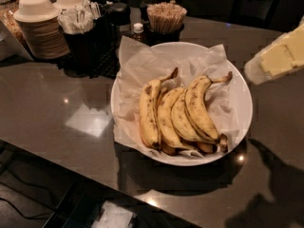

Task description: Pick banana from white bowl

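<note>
The banana (149, 112) is the plump, freckled yellow one lying alone at the left of the fruit, its brownish stem pointing to the back. Three slimmer spotted bananas (189, 114) lie bunched to its right. All rest on crumpled white paper in the wide white bowl (248, 109) on the dark counter. My gripper (279, 56) shows as a pale, blurred shape at the right edge, above and to the right of the bowl's rim, apart from the bananas. Its shadow falls on the counter at the lower right.
Behind the bowl stand a cup of wooden stirrers (165, 17), a small bottle (138, 31) and a black caddy of packets (84, 23). Stacked off-white disposable bowls (39, 23) stand at the back left. The counter's front edge runs diagonally at the lower left; white paper (113, 217) lies below.
</note>
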You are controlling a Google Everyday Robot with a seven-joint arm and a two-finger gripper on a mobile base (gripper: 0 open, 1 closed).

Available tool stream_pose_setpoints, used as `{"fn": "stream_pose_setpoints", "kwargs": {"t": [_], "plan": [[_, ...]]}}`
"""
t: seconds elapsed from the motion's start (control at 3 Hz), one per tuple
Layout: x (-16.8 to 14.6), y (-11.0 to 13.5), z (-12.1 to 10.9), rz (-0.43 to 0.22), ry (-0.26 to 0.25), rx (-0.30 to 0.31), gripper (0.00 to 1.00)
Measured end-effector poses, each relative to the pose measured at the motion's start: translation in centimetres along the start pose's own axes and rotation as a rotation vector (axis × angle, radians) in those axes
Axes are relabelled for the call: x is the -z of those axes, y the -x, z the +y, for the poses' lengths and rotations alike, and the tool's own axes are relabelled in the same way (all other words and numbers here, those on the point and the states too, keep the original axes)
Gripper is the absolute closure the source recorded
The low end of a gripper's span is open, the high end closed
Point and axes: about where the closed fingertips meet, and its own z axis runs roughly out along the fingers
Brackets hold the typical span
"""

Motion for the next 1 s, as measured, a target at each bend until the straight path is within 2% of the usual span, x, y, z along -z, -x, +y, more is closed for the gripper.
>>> {"fn": "stream_pose_setpoints", "kwargs": {"t": [0.33, 0.67, 1.0], "plan": [[-1.5, -1.0, 0.1, 0.024, 0.007, -0.022, 0.00], [-2.0, -0.7, 0.2, 0.000, -0.006, -0.033, 0.00], [-3.9, -0.4, 2.9, -0.040, -0.021, -0.057, 0.00]]}}
